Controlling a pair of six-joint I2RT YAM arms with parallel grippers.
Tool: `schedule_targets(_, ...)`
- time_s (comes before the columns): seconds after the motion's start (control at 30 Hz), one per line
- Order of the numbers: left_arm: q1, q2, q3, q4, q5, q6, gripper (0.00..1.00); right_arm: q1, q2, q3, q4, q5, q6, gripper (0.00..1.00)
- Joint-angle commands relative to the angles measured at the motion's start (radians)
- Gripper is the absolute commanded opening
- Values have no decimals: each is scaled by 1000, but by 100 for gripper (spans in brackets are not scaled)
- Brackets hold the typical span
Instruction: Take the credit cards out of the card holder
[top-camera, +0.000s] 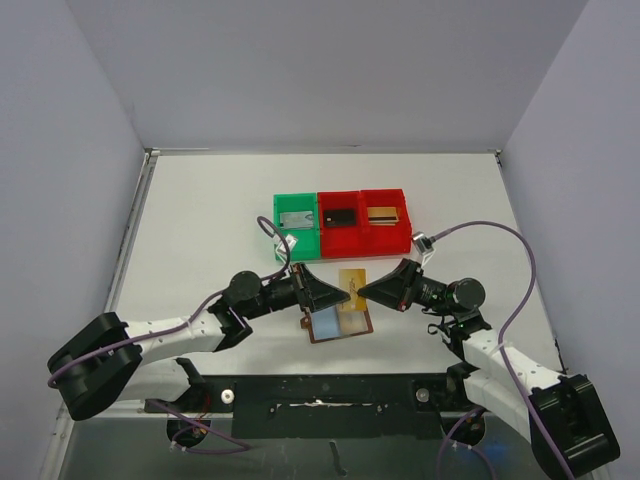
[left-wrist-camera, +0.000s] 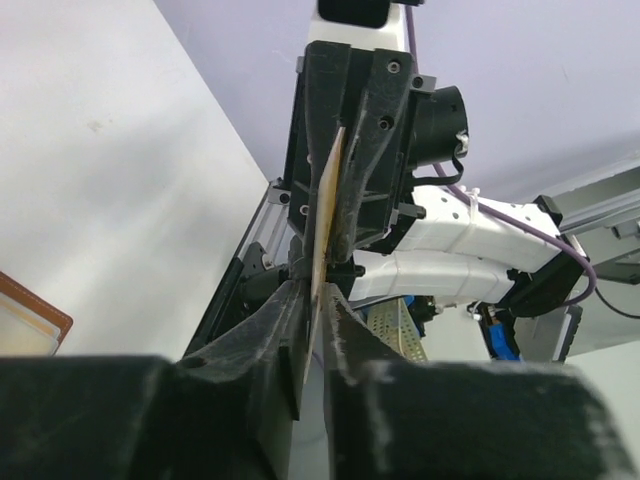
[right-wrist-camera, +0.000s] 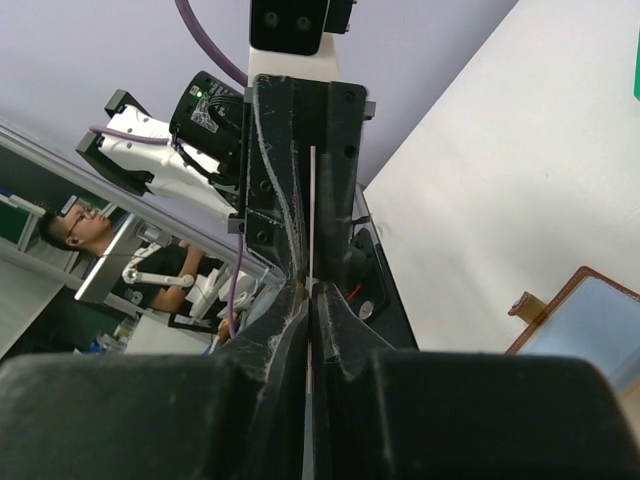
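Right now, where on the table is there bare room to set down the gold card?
Bare table lies left of the green bin, right of the red bins, and in the strip behind them. It is crowded between the bins and the card holder, where the left gripper is letting go of the credit card and the right gripper pinches it.

**A:** L arm, where's it at?

**B:** My L arm (top-camera: 170, 335) stretches fwd and inward from its base, forearm low over the table. My left gripper (top-camera: 346, 296) points right, fingers letting go of the edge of a credit card (top-camera: 351, 279).

**A:** And the R side?

**B:** Approx. a mirror pose. My R arm (top-camera: 495, 355) bends in from the right w/ the wrist about level. My right gripper (top-camera: 363, 290) points left, its tips nearly meeting the left one's, fingers clamped on the same card.
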Motion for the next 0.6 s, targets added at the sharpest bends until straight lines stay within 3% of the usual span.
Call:
schedule_targets(0.0, 2, -20, 50, -86, -19, 24, 23, 1, -52, 23, -12, 17, -61, 0)
schedule_targets(0.17, 3, -144, 79, -347, -171, 103, 66, -8, -191, 171, -554, 147, -363, 0)
schedule_targets(0.37, 22, -351, 17, -616, -419, 51, 69, -19, -269, 346, -1020, 553, -668, 0)
schedule_targets(0.57, 41, -494, -25, -773, -504, 22, 70, -38, -190, 489, -1185, 977, -813, 0)
